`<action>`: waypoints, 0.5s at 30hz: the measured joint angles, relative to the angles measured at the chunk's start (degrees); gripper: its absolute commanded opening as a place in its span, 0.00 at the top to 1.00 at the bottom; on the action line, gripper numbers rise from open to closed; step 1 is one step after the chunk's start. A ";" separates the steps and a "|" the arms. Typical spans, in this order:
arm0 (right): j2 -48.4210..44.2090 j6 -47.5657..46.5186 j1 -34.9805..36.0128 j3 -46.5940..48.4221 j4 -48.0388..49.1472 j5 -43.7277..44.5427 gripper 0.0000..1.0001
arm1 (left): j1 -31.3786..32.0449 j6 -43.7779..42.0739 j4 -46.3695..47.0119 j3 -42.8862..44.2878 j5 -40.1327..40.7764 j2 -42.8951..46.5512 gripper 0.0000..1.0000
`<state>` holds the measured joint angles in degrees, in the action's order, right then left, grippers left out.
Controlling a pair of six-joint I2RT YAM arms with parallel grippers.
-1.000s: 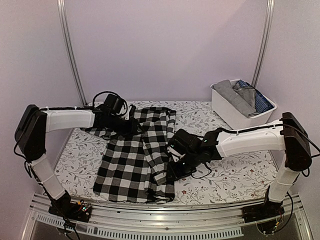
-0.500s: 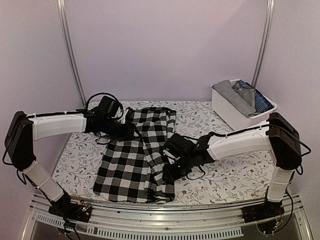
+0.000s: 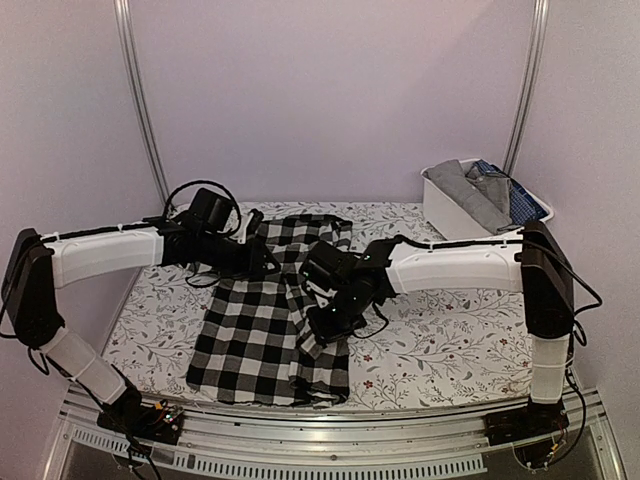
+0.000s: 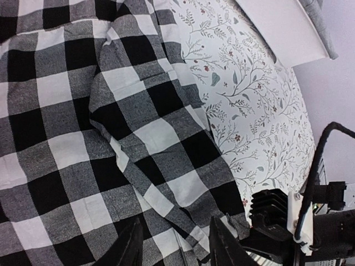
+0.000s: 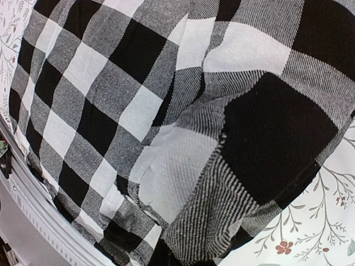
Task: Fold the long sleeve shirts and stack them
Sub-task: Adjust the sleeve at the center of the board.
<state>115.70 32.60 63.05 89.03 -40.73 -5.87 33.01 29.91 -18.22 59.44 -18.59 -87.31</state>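
A black-and-white checked long sleeve shirt (image 3: 262, 320) lies flat on the flowered table cover (image 3: 450, 345), its right side folded in. My right gripper (image 3: 323, 322) sits on that folded right edge, shut on a pinch of the checked cloth (image 5: 188, 183); the cloth bunches up and hides its fingers. My left gripper (image 3: 262, 262) hovers open over the shirt's upper part, its dark fingers (image 4: 132, 246) apart above flat cloth (image 4: 138, 138). Two more long sleeve shirts, a grey one (image 3: 462, 186) and a dark blue patterned one (image 3: 517, 203), lie in the bin.
The white bin (image 3: 462, 228) stands at the back right corner. A metal rail (image 3: 300, 455) runs along the table's near edge. Black cables loop over the left arm's wrist (image 3: 205, 200). The right arm's dark body (image 4: 277, 216) shows close by in the left wrist view.
The right arm has swung left and away onto the shirt's right edge, and its jaws have shut on the cloth. The left arm has shifted slightly.
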 measured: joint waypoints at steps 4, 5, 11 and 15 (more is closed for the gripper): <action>0.52 1.18 -0.02 3.63 -6.99 -4.24 0.99 | 0.00 -0.48 -0.07 -0.07 -0.83 0.74 0.60; 0.52 1.40 -0.02 3.87 -8.35 -5.44 0.99 | 0.00 -0.63 -0.07 -0.09 -1.22 0.83 0.60; 0.52 3.87 0.02 3.82 -14.88 -11.65 0.54 | 0.00 -1.40 -0.09 -0.37 -2.84 1.18 0.59; 0.52 5.14 0.28 4.22 -15.74 -12.83 0.37 | 0.00 -1.64 -0.07 -0.57 -4.09 1.18 0.59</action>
<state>116.22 37.74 63.33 93.25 -56.47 -18.70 33.01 28.27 -18.28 58.87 -22.68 -86.13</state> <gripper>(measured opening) 0.569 0.407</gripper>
